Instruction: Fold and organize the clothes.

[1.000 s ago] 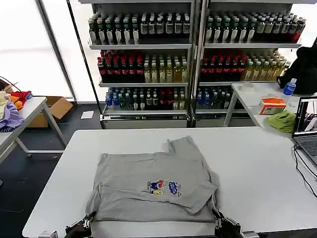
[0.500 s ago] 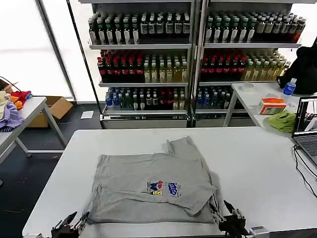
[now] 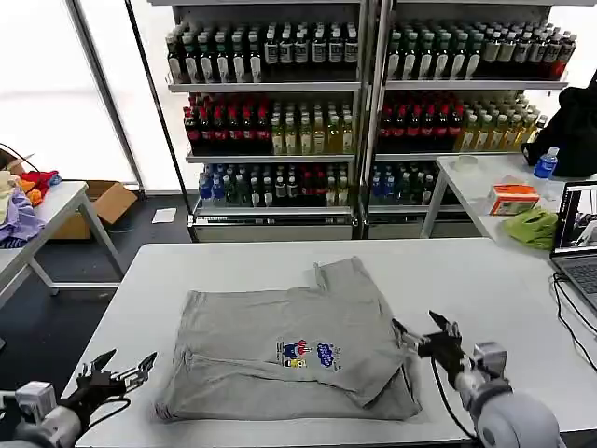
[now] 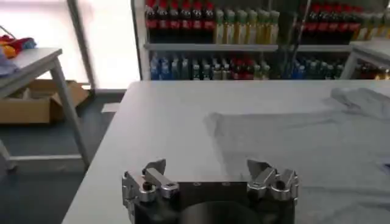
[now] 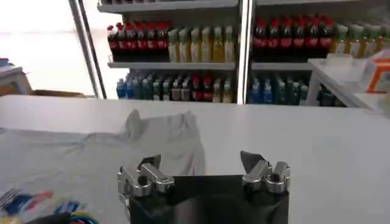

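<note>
1. A light grey shirt (image 3: 294, 350) lies on the white tabletop (image 3: 485, 299), near the front edge and about in the middle between left and right.
2. The shirt is partly folded. Its small multicoloured print (image 3: 308, 354) faces up, and one sleeve (image 3: 347, 275) points toward the far side of the tabletop.
3. The left gripper (image 3: 119, 371) is at the front left corner of the tabletop, just beside the shirt's lower left corner, apart from the cloth. Its fingers (image 3: 140, 363) are spread and hold nothing.
4. In the left wrist view the left gripper (image 4: 210, 176) hangs above bare tabletop, with the shirt (image 4: 304, 146) near it.
5. The right gripper (image 3: 424, 331) is just beside the right edge of the shirt, above the tabletop. Its fingers (image 3: 438, 323) are spread too, with nothing between them.
6. In the right wrist view the right gripper (image 5: 204, 168) is over the edge of the shirt (image 5: 91, 152), and the print (image 5: 36, 204) shows at the corner.
</note>
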You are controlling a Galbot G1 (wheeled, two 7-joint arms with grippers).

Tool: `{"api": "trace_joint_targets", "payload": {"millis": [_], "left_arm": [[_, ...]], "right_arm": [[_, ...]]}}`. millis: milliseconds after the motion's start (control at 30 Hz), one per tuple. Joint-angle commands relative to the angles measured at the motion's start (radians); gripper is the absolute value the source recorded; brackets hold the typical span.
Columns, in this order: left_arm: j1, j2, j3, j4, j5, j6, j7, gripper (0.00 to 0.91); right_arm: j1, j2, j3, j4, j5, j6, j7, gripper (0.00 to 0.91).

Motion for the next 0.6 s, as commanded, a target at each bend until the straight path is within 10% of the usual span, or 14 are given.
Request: {"api": "trace_joint_targets", "payload": {"millis": [33, 600], "left_arm": [[-0.469, 0.164, 0.303, 0.351, -0.074, -0.002, 0.079, 0.907], [-0.784, 0.115, 0.579, 0.654, -0.048, -0.004, 0.098, 0.907]], "right_arm": [[0.432, 0.051, -0.176, -0.448, -0.046, -0.018, -0.121, 0.907], [0.571, 0.23, -0.223, -0.723, -0.121, -0.016, -0.11, 0.907]]}}
